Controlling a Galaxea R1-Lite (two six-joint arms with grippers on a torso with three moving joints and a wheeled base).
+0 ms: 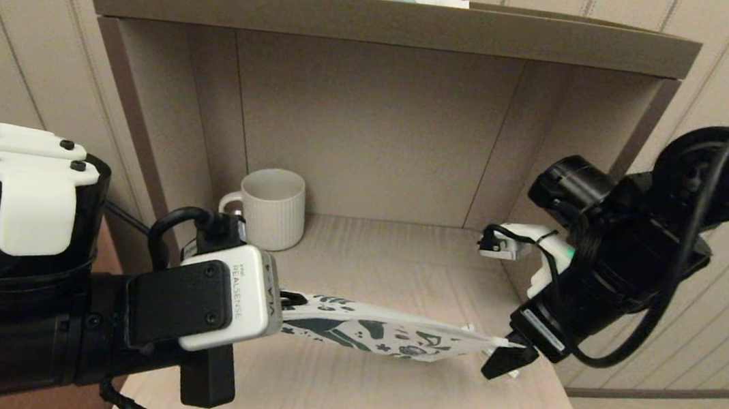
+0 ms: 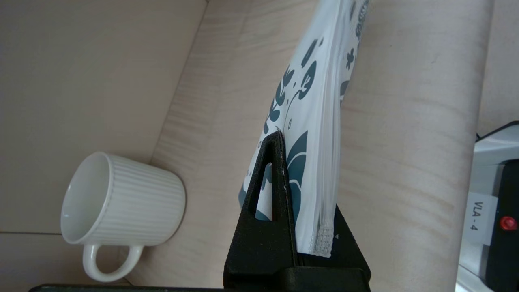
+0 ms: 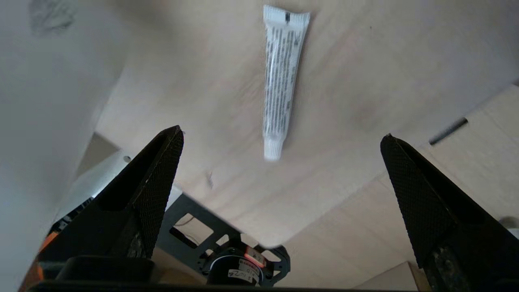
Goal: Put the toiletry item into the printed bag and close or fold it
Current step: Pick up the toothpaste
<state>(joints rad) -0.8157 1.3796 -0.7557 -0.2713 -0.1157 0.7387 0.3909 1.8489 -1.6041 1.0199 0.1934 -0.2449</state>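
The left gripper (image 2: 298,227) is clamped on one end of the printed bag (image 1: 384,334), holding it lifted above the front of the shelf (image 1: 383,405). At the other end of the bag, the right gripper (image 1: 503,357) hangs with its jaws spread wide and nothing between them. The toiletry item (image 3: 281,81) lies loose on the shelf under it, so I judge the bag is only presented: picking, inserting and closing are all left, and the mug (image 1: 271,208) stands apart at the back.

Glossy plastic printed bag (image 2: 312,121); ribbed ceramic mug (image 2: 121,202); matt wood-grain shelf (image 1: 383,399).
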